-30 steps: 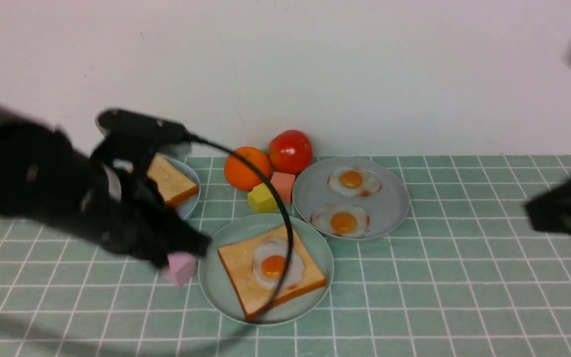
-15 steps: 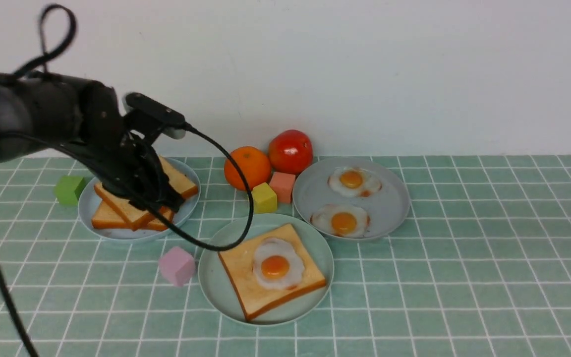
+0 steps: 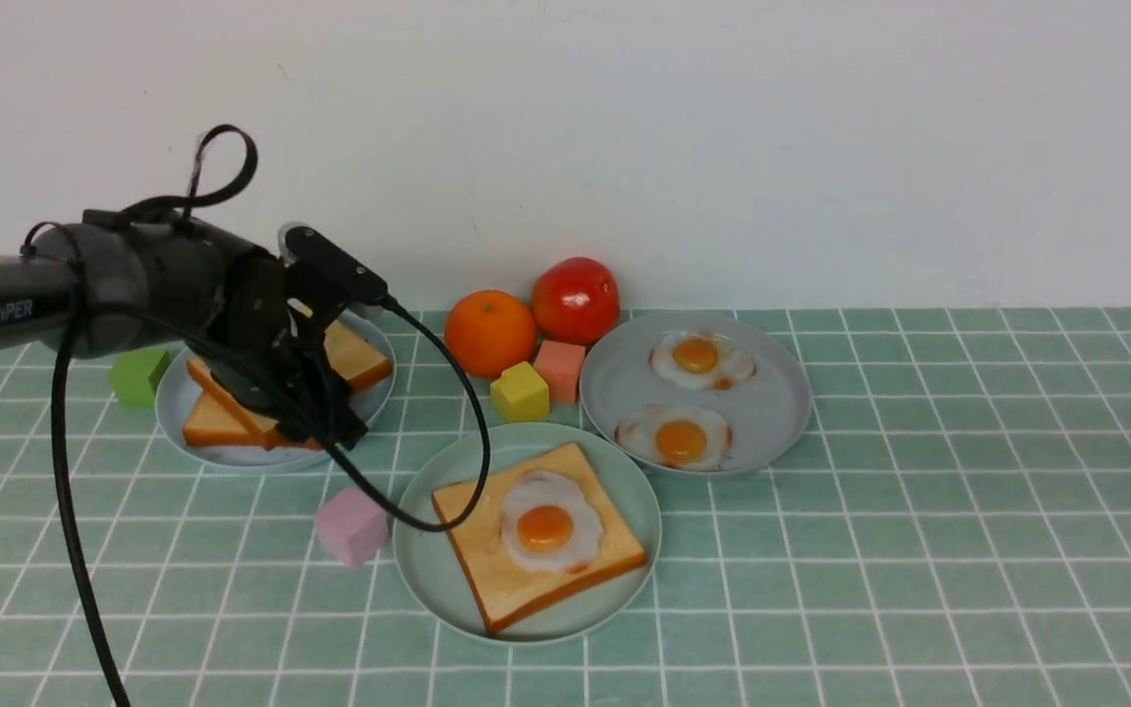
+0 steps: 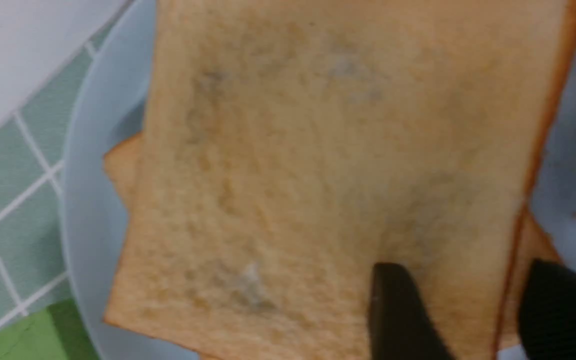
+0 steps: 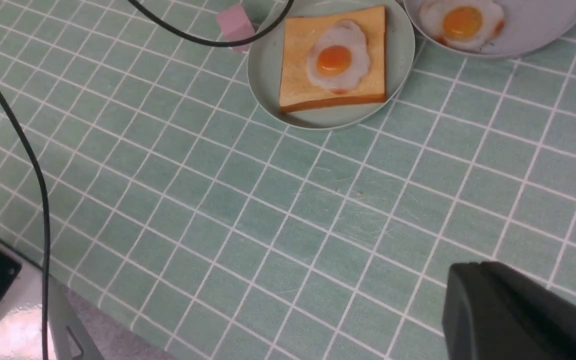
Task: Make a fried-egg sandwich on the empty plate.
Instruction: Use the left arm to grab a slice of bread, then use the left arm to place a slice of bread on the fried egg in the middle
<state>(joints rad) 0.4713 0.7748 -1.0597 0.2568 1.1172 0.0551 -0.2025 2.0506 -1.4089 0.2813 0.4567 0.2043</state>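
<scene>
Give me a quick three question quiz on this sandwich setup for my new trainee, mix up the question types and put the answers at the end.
1. Multiple choice: how many fried eggs lie on the greyish-blue plate right of the tomato? A one, B two, C four.
2. True or false: the mint-green plate holds a toast slice topped with an egg.
3. Fill in: the left gripper hangs over the far-left plate, which is stacked with ____.
Key: 1 B. 2 true. 3 toast slices.
</scene>
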